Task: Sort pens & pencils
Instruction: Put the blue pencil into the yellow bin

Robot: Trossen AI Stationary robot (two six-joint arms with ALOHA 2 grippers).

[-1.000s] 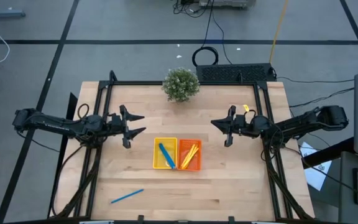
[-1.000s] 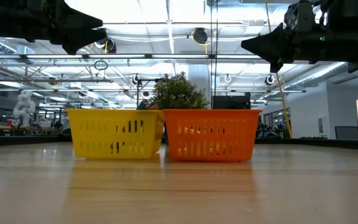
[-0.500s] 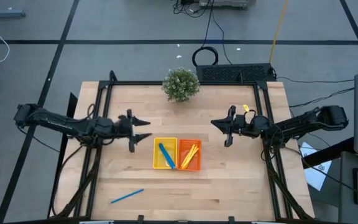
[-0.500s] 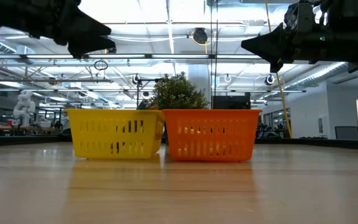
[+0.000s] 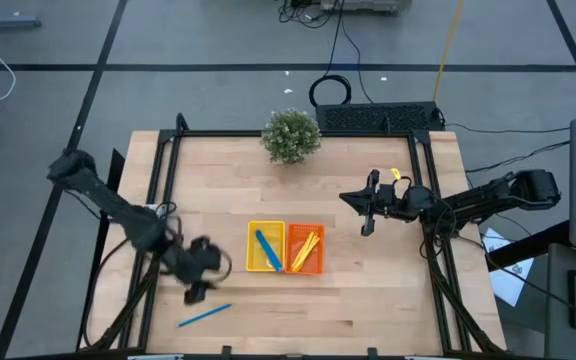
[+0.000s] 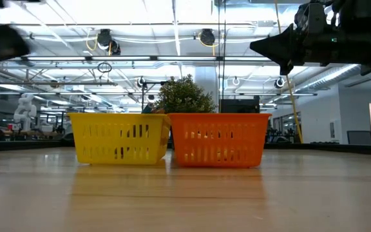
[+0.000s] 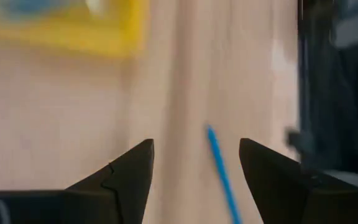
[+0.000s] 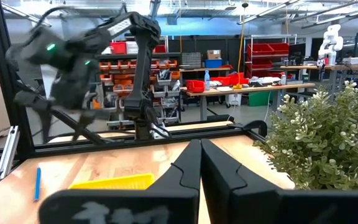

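Reaching low over the near left part of the pale wooden counter [image 5: 368, 290], the left gripper [image 5: 200, 272] hangs just above and behind the last loose blue pen [image 5: 205, 316], a thin straight stick lying at a slant well apart from the trays. Its jaws are spread wide, and the wrist view shows that pen [image 7: 222, 177] running right between the two dark fingers [image 7: 120, 180], so the line-up looks promising. The yellow rectangular tray [image 5: 251, 262] already holds some blue pens [image 5: 267, 249], and the orange rectangular tray [image 5: 317, 268] beside it, touching it, holds the yellow pencils [image 5: 305, 246]. To do this well, I'd say turn the wrist so the jaws straddle the stick across its width, come down near its middle, and pinch firmly without scraping the wood, or it may roll or pivot. Meanwhile the right gripper [image 5: 365, 207] waits above the right side with jaws clenched together, clear of the small green potted bush [image 5: 291, 135].
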